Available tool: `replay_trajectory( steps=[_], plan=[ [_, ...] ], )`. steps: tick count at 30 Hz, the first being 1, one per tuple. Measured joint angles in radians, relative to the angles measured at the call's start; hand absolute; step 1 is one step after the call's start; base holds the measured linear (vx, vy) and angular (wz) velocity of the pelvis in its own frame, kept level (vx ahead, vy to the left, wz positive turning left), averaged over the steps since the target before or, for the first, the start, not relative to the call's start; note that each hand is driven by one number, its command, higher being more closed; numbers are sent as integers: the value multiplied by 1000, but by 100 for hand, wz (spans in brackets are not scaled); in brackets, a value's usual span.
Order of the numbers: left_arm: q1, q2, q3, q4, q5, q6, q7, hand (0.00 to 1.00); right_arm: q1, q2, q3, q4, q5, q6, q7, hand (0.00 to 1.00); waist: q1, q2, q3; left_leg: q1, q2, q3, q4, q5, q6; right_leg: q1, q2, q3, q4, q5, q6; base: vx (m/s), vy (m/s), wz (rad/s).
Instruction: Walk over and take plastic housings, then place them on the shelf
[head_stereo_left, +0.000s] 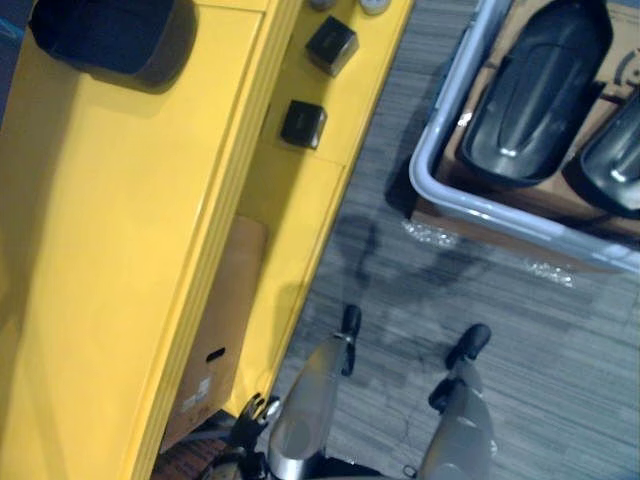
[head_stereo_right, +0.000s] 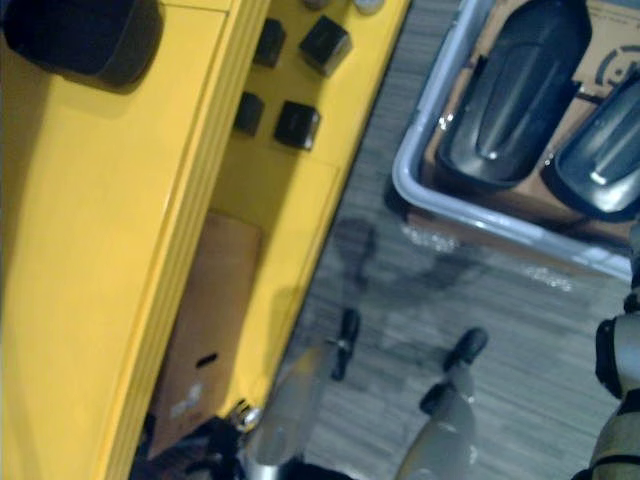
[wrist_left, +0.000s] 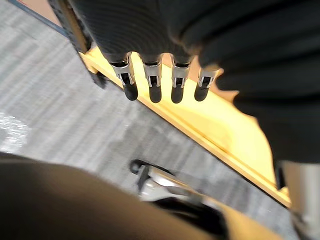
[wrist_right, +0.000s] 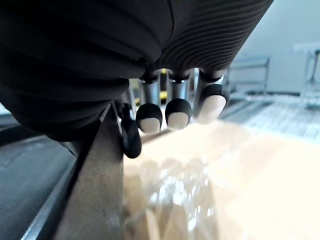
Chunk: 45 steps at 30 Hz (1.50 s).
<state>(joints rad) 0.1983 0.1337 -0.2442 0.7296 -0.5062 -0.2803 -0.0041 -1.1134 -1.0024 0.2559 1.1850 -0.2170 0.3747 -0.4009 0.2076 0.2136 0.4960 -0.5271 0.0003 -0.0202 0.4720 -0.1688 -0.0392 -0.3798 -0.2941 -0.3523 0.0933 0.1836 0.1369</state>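
Grey striped carpet (head_stereo_left: 560, 330) lies below two hands: left hand (wrist_left: 152, 82) empty and straight-fingered, right hand (wrist_right: 175, 107) closed on a dark plastic housing. At left a smooth yellow shelf (head_stereo_right: 100, 250) bears four small black cubes (head_stereo_right: 297, 125) and one rounded dark housing (head_stereo_right: 80, 35); upper right, two glossy oval plastic housings (head_stereo_right: 520, 95) lie in a pale rimmed tray (head_stereo_right: 420, 190).

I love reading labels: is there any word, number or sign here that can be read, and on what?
Nothing can be read.
White label on the cardboard box in the yellow shelf: too blurred.
Dark round mark on the cardboard sheet under the plastic housings: blurred, partly cut off.
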Motion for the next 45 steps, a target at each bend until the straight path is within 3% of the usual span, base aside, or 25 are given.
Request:
replay_trajectory(
  steps=[4, 10, 17, 20, 23, 27, 30, 33, 35, 39, 41, 45],
  plan=[
    [-2, 7, 13, -184, -8, -26, 2, 0, 14, -1, -31, -9, 8, -23, -48, 100, -18, -7, 5, 22, 7, 0, 10, -2, -1, 29, 6, -3, 1, -1, -1, 0, 0, 0],
    [-4, 10, 30, -467, -6, -7, 25, 0, 50, -1, -60, -120, 8, -98, -128, 100, -59, -41, 28, 93, 20, 7, -14, -6, -3, 102, 21, -3, -30, -6, -13, -21, -20, -5],
    [-8, 56, 35, -809, 49, 80, 22, 0, 81, 23, -97, -197, 7, -146, -181, 100, -81, -61, 33, 180, 49, 5, -78, 13, -31, 172, 56, -8, -68, 8, -13, 47, -61, -3],
    [-37, 111, 39, -871, 97, 119, 17, 0, 110, 52, -101, -227, 5, -163, -191, 100, -88, -82, 25, 217, 61, 6, -106, 16, -37, 198, 68, -8, -75, 8, -13, 70, -47, -3],
    [-90, 167, 74, -918, 145, 167, 4, 0, 165, 112, -118, -316, -14, -190, -193, 100, -109, -127, -15, 234, 62, 11, -133, 22, -44, 209, 73, -8, -101, 9, -15, 57, -30, -5],
    [-228, 246, 89, -923, 175, 251, -30, 0, 258, 174, -118, -482, -95, -223, -183, 100, -119, -166, -61, 282, 66, 33, -158, 22, -44, 244, 75, -1, -118, 10, -15, 39, -7, -9],
    [-339, 287, 112, -907, 172, 343, -74, 0, 312, 241, -116, -607, -161, -251, -133, 100, -137, -202, -127, 291, 77, 54, -169, 22, -45, 244, 86, 5, -138, 23, -28, 24, -20, -16],
    [-472, 301, 105, -796, 200, 405, -87, 0, 316, 279, -115, -655, -195, -271, -93, 100, -145, -220, -139, 323, 79, 80, -185, 25, -50, 253, 87, 26, -140, 25, -31, -22, -15, -23],
    [-604, 304, 101, -645, 200, 447, -89, 0, 316, 306, -114, -676, -216, -295, -66, 100, -167, -229, -144, 332, 83, 86, -186, 27, -53, 258, 90, 30, -144, 27, -34, -56, -24, -13],
    [-798, 333, 46, -427, 199, 493, -87, 0, 307, 320, -71, -676, -254, -337, -24, 100, -172, -243, -152, 332, 98, 111, -192, 31, -61, 252, 107, 53, -172, 45, -46, -52, -38, -22],
    [-889, 333, 27, -344, 190, 509, -85, 0, 282, 346, -64, -675, -268, -357, -3, 100, -190, -244, -152, 322, 103, 114, -203, 41, -69, 236, 110, 55, -172, 51, -52, -34, -27, -8],
    [-977, 332, 13, -267, 189, 528, -76, 0, 214, 367, -28, -666, -269, -384, 11, 100, -201, -245, -151, 303, 112, 123, -207, 51, -78, 204, 123, 65, -172, 60, -60, -10, -43, -9]
  ],
)
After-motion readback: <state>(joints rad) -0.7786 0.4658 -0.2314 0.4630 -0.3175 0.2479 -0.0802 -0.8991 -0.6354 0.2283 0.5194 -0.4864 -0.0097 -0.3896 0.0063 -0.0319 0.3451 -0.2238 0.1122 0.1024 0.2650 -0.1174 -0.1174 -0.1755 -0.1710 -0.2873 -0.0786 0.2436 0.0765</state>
